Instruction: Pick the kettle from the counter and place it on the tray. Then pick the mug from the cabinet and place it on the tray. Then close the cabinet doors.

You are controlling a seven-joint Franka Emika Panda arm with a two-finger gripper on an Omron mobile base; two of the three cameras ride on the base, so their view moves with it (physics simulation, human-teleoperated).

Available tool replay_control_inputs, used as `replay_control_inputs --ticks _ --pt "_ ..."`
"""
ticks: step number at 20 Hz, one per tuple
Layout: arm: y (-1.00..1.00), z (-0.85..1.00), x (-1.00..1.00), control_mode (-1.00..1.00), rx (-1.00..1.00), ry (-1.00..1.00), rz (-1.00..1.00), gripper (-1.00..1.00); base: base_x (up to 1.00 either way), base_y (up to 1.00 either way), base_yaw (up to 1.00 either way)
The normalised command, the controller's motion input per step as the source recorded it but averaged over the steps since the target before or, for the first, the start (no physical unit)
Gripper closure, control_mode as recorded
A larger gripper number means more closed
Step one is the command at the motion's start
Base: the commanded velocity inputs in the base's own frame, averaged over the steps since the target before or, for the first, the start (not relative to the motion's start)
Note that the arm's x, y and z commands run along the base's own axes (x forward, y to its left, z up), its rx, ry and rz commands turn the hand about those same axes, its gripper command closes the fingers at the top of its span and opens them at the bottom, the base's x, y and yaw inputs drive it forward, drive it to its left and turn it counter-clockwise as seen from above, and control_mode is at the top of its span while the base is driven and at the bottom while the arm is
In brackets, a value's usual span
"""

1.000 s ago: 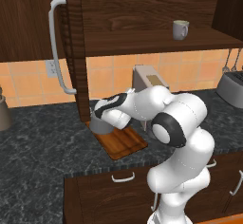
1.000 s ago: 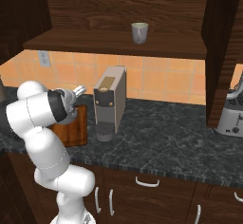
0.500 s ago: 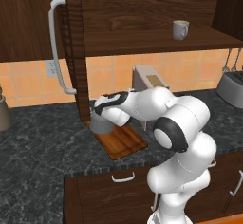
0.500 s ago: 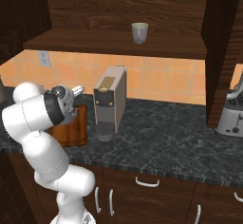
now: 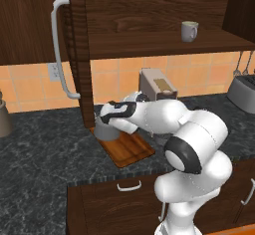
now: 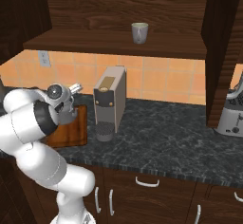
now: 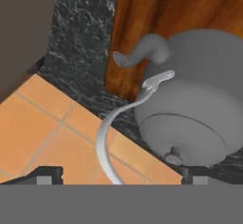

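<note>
The grey kettle stands on the far left corner of the reddish-brown tray on the dark counter. My gripper hovers just above it, open. In the hand view the kettle is close below, its spout towards the tray. Its thin wire handle runs between my wide-apart fingertips, and my gripper does not clamp it. The off-white mug sits on the shelf of the open cabinet; the right base view shows the mug too.
A beige coffee machine stands right behind the tray. The left cabinet door hangs open beside the kettle, its grey bar handle facing left. The right door is open too. A toaster stands far right, a dark pot far left.
The hand has stayed over the kettle while the arm's elbow has swung a little. The kettle, tray and mug have not moved.
</note>
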Motion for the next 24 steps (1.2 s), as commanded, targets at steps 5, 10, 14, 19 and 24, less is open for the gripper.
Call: replay_control_inputs --ticks 5,10,14,19,24 --pt "0.02 0.51 -0.23 -1.0 0.0 0.08 -0.02 -1.0 0.0 0.0 0.0" --pt "0.0 0.41 -0.32 -1.0 0.0 0.1 0.0 -1.0 0.0 0.0 0.0" --pt "0.0 0.29 -0.49 -1.0 -0.04 0.06 0.0 -1.0 0.0 0.0 0.0" --pt "0.0 0.19 -0.57 -1.0 -0.05 0.0 0.0 -1.0 0.0 0.0 0.0" --pt "-0.04 0.36 -0.48 -1.0 -0.17 0.0 0.0 -1.0 0.0 0.0 0.0"
